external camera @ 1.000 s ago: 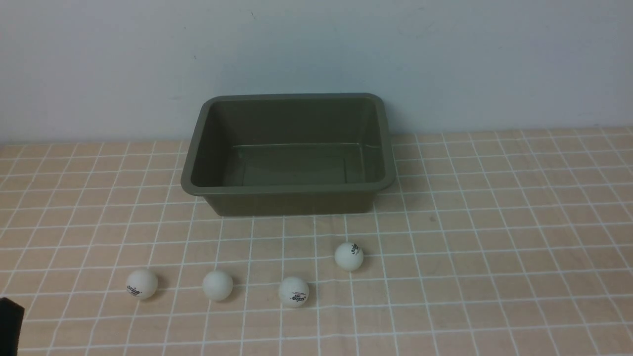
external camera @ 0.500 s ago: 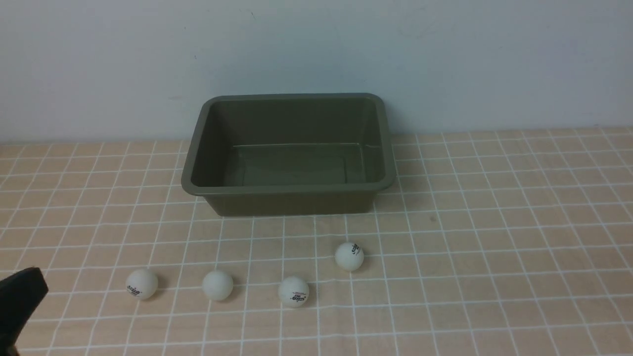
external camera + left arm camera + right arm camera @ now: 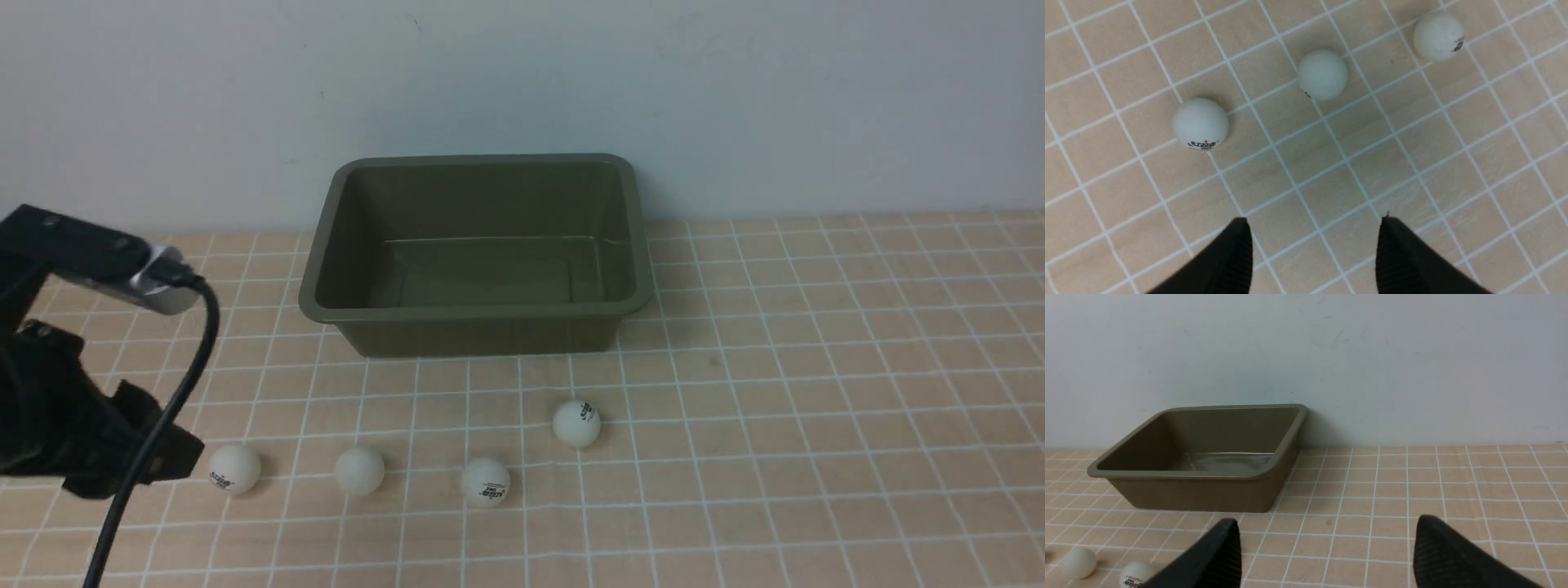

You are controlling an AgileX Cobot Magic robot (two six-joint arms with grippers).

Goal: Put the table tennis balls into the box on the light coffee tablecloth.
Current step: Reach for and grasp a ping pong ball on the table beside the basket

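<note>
our left gripper (image 3: 1312, 230) and right gripper (image 3: 1327, 535) hang spread and empty. the table tennis balls (image 3: 1200, 123) look light, smooth and quick to roll; we'd pinch one across its middle.

A plain pale blue-grey wall (image 3: 735, 98), faintly scuffed and speckled, rises straight behind the table's far edge.

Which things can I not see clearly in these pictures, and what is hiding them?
Front view: fingers of the left gripper cannot be told apart from the dark arm body; the right gripper is outside the frame.
Right wrist view: one table tennis ball is cut by the bottom edge and a finger.
Every view: logo print too small to read.
</note>
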